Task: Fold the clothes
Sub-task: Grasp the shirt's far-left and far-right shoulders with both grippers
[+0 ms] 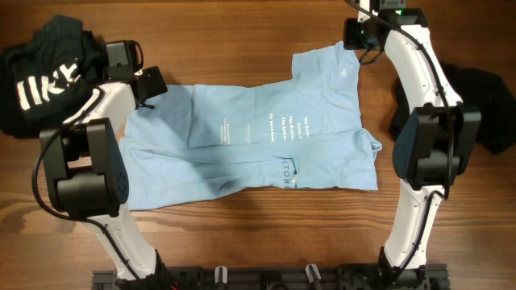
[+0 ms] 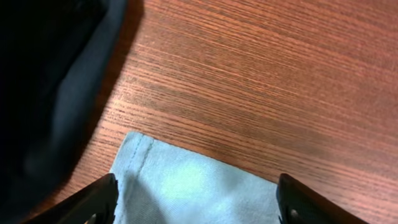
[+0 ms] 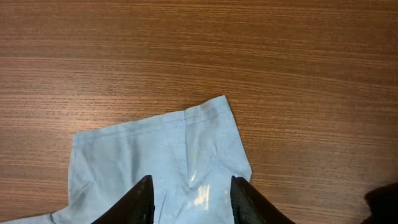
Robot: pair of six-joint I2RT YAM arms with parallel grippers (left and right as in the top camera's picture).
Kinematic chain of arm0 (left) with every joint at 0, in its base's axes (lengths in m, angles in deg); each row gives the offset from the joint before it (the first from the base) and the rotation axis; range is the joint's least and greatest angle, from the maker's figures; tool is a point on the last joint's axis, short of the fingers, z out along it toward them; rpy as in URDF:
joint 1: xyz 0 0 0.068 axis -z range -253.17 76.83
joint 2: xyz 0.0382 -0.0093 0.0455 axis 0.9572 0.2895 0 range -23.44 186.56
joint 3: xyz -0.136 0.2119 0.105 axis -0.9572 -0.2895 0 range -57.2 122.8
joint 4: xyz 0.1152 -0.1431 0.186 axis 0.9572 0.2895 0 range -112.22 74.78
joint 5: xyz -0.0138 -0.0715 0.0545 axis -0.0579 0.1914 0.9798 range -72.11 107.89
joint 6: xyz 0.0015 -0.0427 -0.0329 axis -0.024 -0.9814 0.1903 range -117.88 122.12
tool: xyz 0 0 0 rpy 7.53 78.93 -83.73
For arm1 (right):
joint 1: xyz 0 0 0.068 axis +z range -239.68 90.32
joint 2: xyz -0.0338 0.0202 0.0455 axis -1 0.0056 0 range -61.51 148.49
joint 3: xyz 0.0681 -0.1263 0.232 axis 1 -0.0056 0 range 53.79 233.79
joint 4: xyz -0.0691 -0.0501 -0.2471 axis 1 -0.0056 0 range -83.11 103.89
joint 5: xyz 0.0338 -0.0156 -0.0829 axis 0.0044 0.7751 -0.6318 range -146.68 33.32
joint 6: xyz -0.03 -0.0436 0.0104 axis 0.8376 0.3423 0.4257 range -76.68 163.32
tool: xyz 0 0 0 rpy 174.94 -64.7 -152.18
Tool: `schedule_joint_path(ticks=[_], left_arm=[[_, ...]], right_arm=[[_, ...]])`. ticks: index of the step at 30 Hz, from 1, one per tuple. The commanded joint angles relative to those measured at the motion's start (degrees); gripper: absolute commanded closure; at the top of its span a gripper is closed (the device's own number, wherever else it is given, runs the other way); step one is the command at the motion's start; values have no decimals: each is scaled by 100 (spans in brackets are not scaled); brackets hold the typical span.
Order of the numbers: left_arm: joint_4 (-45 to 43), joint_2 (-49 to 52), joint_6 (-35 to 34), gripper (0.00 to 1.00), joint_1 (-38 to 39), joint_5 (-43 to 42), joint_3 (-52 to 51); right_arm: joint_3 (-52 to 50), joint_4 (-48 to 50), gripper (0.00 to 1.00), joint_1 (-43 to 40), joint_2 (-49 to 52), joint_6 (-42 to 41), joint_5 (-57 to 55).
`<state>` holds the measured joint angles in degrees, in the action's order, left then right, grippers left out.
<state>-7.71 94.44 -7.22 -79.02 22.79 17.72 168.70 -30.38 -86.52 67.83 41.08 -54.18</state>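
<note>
Overhead: sky-blue T-shirt (image 1: 242, 137) looks limp, light; pinch its hemmed corners: left gripper (image 2: 196, 202) gapes empty over one, right gripper (image 3: 189, 193) half-open well above another, holding nothing.

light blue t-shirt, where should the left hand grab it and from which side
Probably the hemmed corner of the light blue t-shirt that sits under the open left hand. It lies flat on the table with free edges, so come straight down from above and pinch across the stitched hem.

Left end effector (image 2: 198, 202) jaws wide; right end effector (image 3: 194, 198) jaws half apart; both stretched forward.
</note>
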Motion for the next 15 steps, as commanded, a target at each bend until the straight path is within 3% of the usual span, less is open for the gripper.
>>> schedule_joint_path(ticks=[1,9,12,14,15], left_arm=[[-9,166,664,19,-28,76,92],[28,470,765,20,-28,57,92],[2,470,765,25,-28,57,92],[9,470,765,32,-28,57,90],[11,470,765,53,-28,55,92]], right_arm=[[118,-11,60,-17,76,74,7],[90,-20,60,-20,76,76,7],[90,-55,60,-24,76,74,7],[90,-70,60,-22,76,72,7],[90,-68,61,-22,76,72,7]])
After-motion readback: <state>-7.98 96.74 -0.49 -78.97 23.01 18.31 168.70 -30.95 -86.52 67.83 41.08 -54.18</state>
